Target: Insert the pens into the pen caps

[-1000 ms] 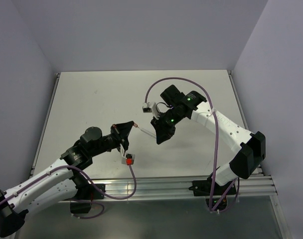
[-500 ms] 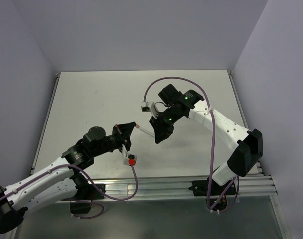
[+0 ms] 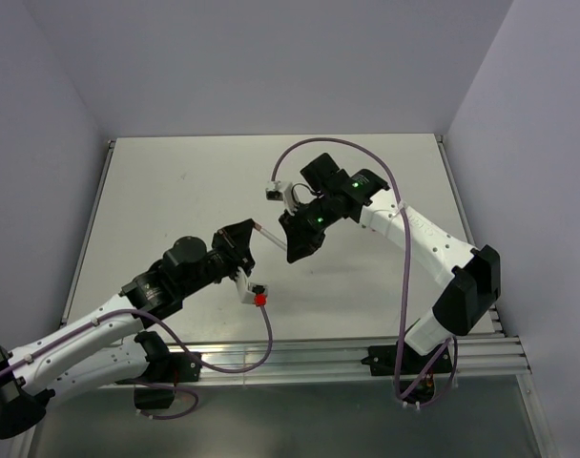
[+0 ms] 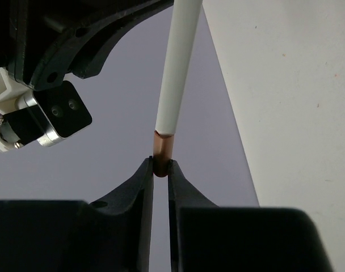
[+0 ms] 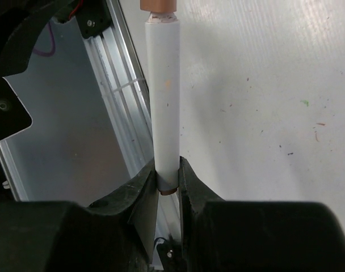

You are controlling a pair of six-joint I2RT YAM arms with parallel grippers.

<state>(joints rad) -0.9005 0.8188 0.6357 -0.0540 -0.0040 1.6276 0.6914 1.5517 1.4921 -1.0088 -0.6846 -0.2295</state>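
Observation:
A thin white pen (image 3: pixel 272 239) hangs in the air between my two grippers, above the middle of the table (image 3: pixel 176 191). My right gripper (image 3: pixel 291 252) is shut on the pen's rear end (image 5: pixel 164 96), its fingertips (image 5: pixel 167 175) pinching the barrel from both sides. A brownish-red cap (image 4: pixel 162 152) sits on the pen's front end (image 4: pixel 178 62). My left gripper (image 4: pixel 161 168) is opening at that cap's tip, coming from the left (image 3: pixel 253 230). In the right wrist view the cap (image 5: pixel 158 4) shows at the top edge. No other pens or caps are in view.
An aluminium rail (image 3: pixel 347 348) runs along the table's near edge. Purple cables loop from both wrists, and a small red-and-white connector (image 3: pixel 258 298) dangles below the left wrist. Purple walls close in the table on three sides.
Both grippers, with the pen spanning them, have shifted slightly toward the far side of the table. The left arm has stretched forward a little.

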